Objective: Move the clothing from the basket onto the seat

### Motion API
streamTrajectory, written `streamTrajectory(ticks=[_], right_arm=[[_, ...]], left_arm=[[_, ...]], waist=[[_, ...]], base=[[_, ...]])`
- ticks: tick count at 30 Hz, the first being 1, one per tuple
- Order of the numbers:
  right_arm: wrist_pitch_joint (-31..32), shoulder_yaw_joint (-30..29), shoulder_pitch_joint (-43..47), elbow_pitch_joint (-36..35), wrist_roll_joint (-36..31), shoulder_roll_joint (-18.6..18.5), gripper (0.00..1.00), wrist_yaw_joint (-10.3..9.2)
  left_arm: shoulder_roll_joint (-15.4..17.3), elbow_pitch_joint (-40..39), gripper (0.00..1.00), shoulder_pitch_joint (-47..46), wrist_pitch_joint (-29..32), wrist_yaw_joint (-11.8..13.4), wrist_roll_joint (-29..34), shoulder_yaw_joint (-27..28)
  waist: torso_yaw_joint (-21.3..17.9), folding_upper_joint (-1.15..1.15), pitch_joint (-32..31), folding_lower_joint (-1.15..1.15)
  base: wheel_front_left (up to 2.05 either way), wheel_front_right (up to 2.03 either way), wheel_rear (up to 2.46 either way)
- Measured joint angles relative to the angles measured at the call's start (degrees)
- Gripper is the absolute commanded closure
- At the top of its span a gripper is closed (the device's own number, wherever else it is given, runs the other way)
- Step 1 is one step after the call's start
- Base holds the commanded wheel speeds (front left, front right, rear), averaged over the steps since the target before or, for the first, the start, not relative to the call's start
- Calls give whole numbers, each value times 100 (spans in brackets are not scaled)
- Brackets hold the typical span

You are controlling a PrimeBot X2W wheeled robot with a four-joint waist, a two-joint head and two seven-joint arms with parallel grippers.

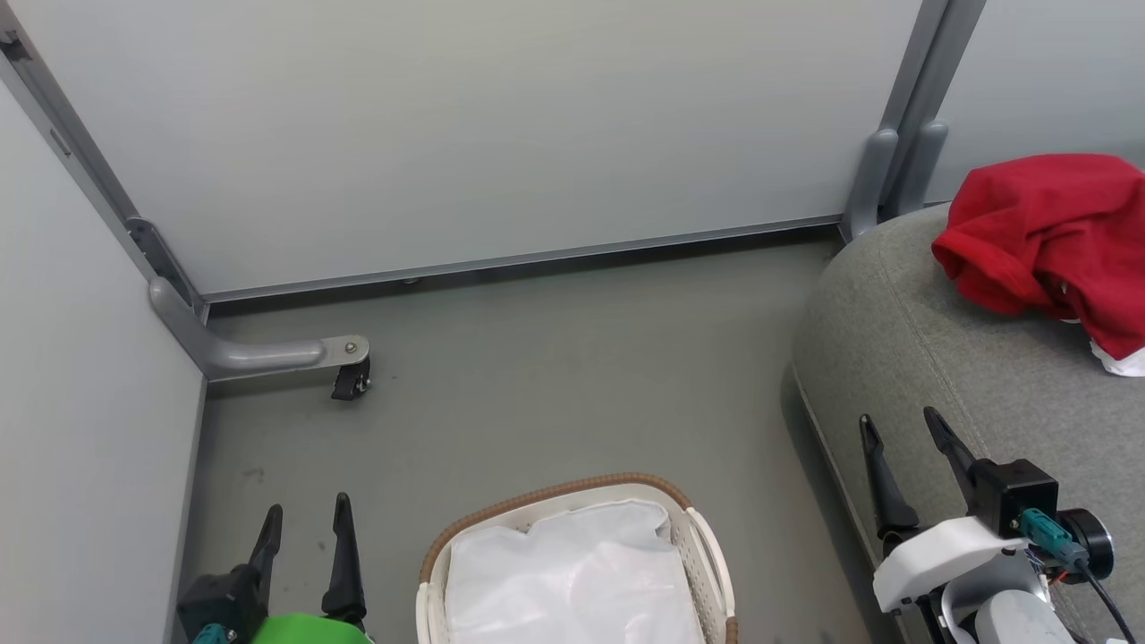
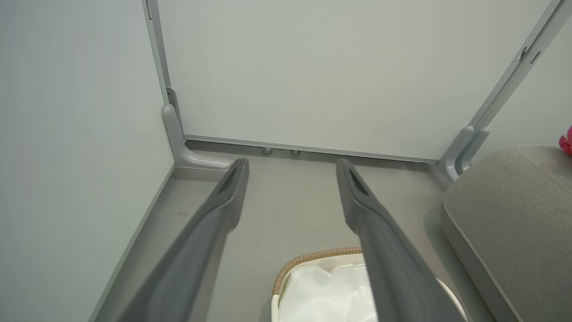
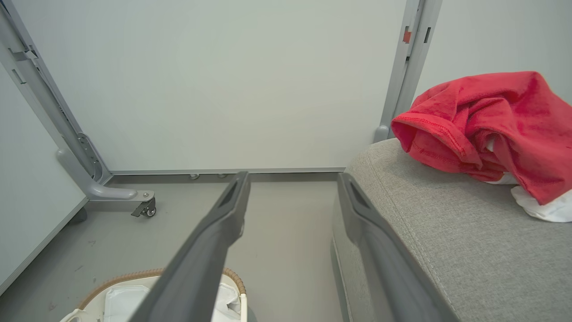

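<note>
Both fingers-spread, empty: my left pincer, right pincer | clothing heaped on seat, ahead-right of right pincer, my nearer arm | basket between them holds white liner.

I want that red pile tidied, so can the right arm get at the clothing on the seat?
Probably yes. On the right arm the jaws stand open and empty by the near edge of the seat; only bare cushion lies between them and the clothing farther back.

basket: on the floor, left of the seat
liner: in basket
clothing: on seat, toward the back
</note>
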Motion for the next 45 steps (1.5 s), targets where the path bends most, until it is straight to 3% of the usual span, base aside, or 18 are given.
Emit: streamTrajectory(ticks=[3, 4, 8, 24, 45], right_arm=[[0, -7, 3, -1, 8, 0, 0, 0], [0, -7, 7, 14, 8, 4, 100, 0], [98, -26, 85, 227, 126, 57, 100, 1], [504, -102, 81, 81, 1941, 53, 100, 0], [958, -190, 80, -79, 3829, 44, 100, 0]], left_arm=[[0, -12, 0, -1, 1, -1, -36, 9], [-1, 0, 100, 0, 0, -1, -79, 11], [-18, 185, 100, 9, 65, -2, -203, 7], [-19, 57, 100, -17, 509, -53, -1745, 204], [-19, -81, 100, -229, 964, -109, -3375, 427]], waist=[[16, 0, 6, 0], [23, 0, 12, 0], [21, 0, 11, 0], [-3, 0, 9, 0], [-33, 0, 8, 0]], base=[[0, 0, 0], [0, 0, 0], [0, 0, 0], [0, 0, 0], [0, 0, 0]])
